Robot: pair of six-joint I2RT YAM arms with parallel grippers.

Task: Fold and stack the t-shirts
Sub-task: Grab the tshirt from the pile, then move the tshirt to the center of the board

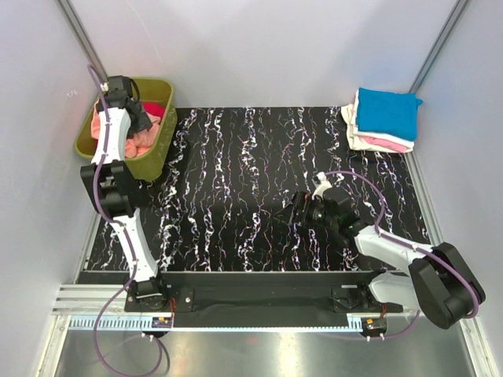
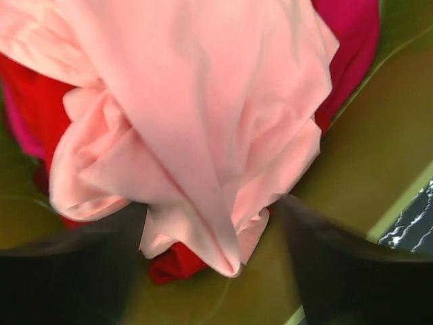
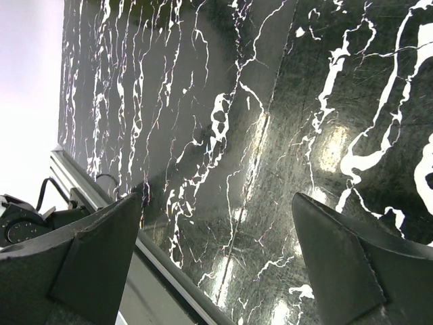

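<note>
A salmon-pink t-shirt lies bunched in the olive-green tub, on top of a red t-shirt and a magenta one. My left gripper is down in the tub, open, with its blurred dark fingers on either side of a fold of the salmon-pink t-shirt. Folded t-shirts are stacked at the back right: a bright blue one on top of cream and pink ones. My right gripper is open and empty, low over the black marbled mat.
The mat covers the table between the tub at the back left and the stack at the back right. A metal rail runs along the near edge and also shows in the right wrist view. White walls enclose the cell.
</note>
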